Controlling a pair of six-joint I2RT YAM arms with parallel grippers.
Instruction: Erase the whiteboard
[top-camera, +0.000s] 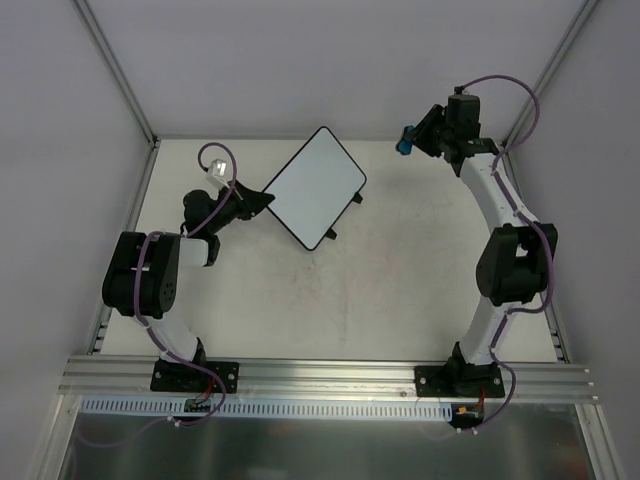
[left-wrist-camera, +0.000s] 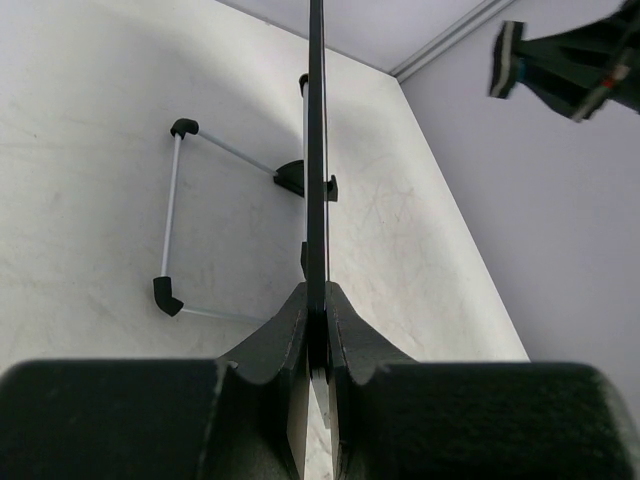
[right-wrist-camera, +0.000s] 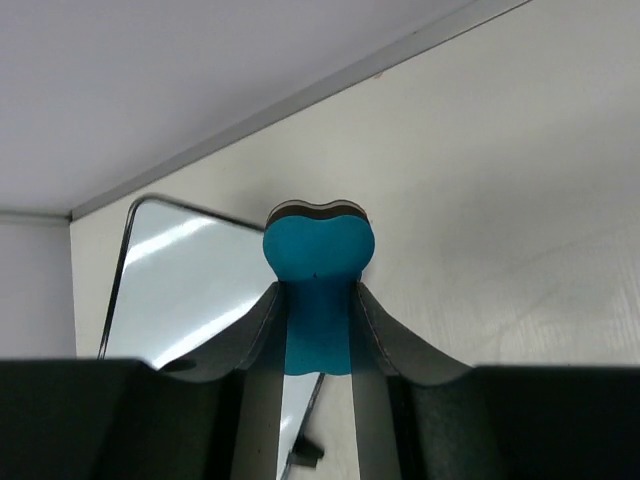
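The whiteboard (top-camera: 315, 187) is a white rounded board with a thin black rim, held tilted above the table at the back centre. Its face shows no marks. My left gripper (top-camera: 262, 200) is shut on its left corner. In the left wrist view the board (left-wrist-camera: 316, 150) runs edge-on away from the jaws, with its wire stand (left-wrist-camera: 172, 215) folded out to the left. My right gripper (top-camera: 408, 139) is shut on a blue eraser (right-wrist-camera: 318, 262), raised at the back right, apart from the board. The board's face (right-wrist-camera: 190, 280) shows behind the eraser in the right wrist view.
Grey enclosure walls with metal corner posts (top-camera: 115, 70) close in the back and sides. An aluminium rail (top-camera: 320, 378) runs along the near edge, carrying both arm bases. The right gripper with the eraser shows at the upper right of the left wrist view (left-wrist-camera: 570, 70).
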